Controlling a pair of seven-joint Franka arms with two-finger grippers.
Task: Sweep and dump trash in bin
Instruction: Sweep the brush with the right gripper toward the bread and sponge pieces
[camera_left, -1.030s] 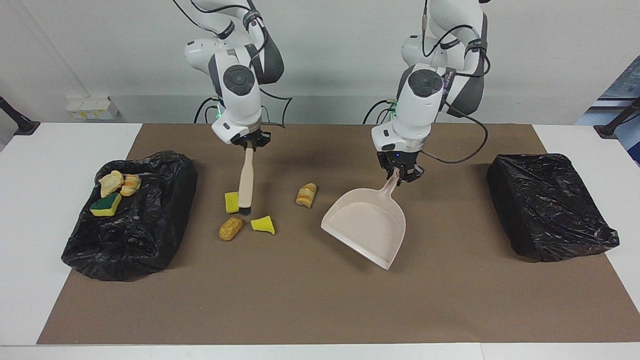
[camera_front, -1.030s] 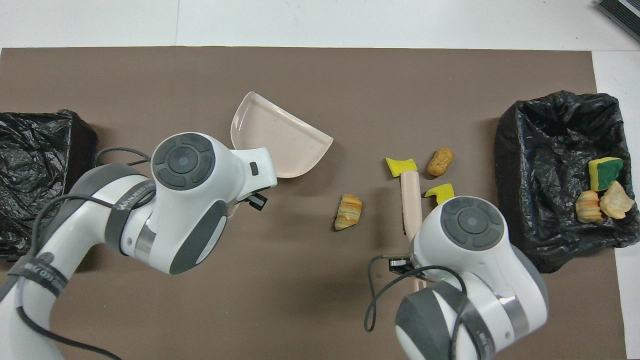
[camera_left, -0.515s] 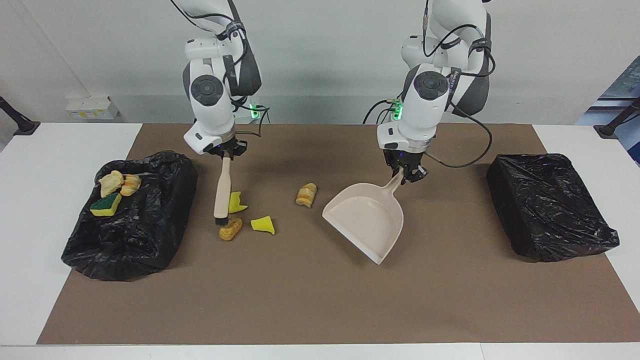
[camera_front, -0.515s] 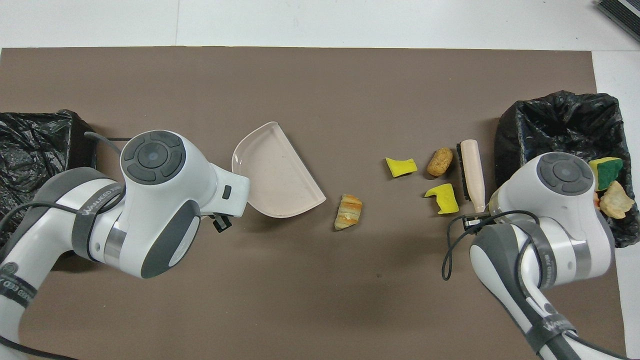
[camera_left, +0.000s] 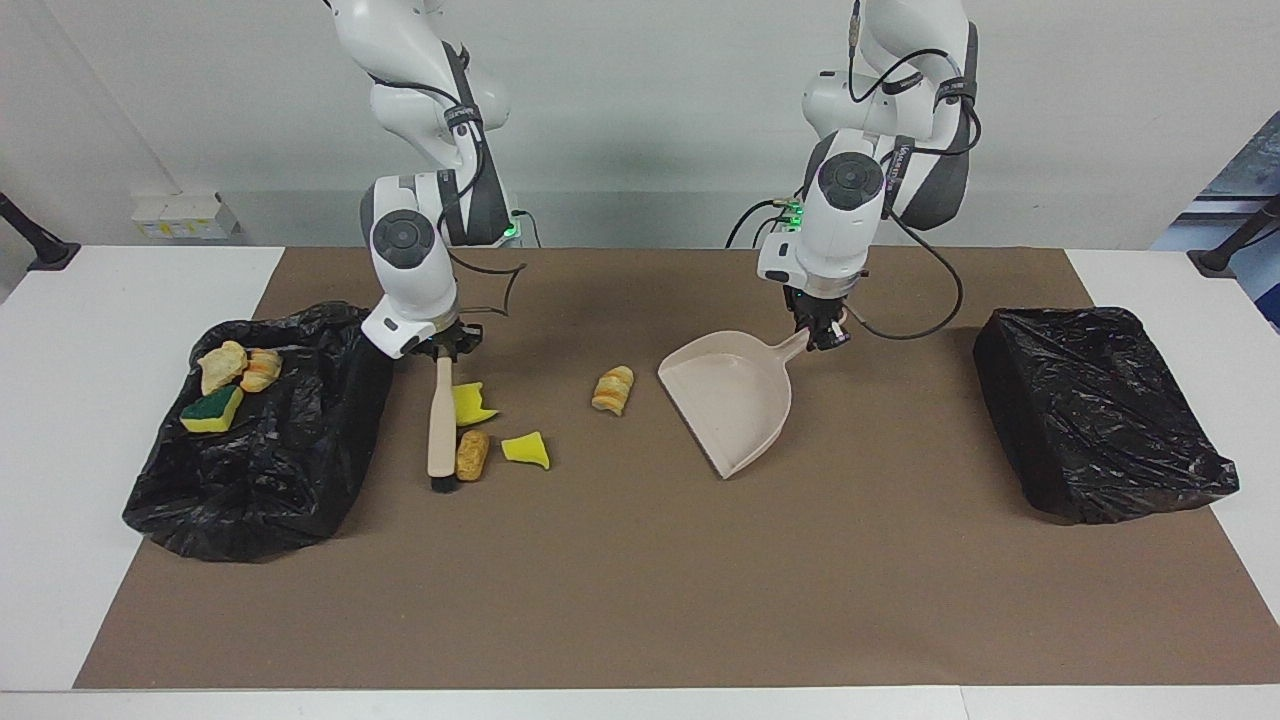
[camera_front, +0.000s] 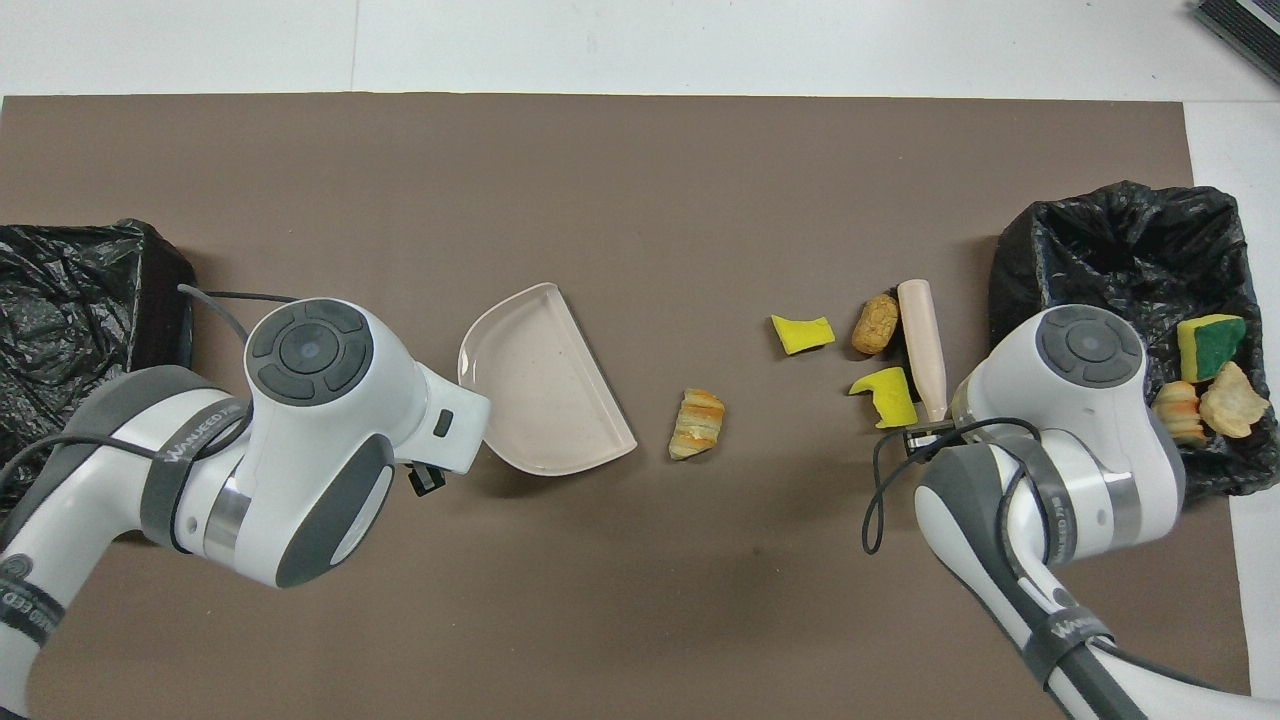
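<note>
On white table (camera_left: 120, 300), brown mat (camera_left: 640, 600)

Bin bags (camera_left: 1100, 410) glossy crinkled plastic; dustpan (camera_left: 735, 400) smooth, prob. plastic; mat (camera_left: 640, 580) matt.

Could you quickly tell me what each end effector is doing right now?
Left end effector: closed on the dustpan handle.
Right end effector: closed on the brush handle.
</note>
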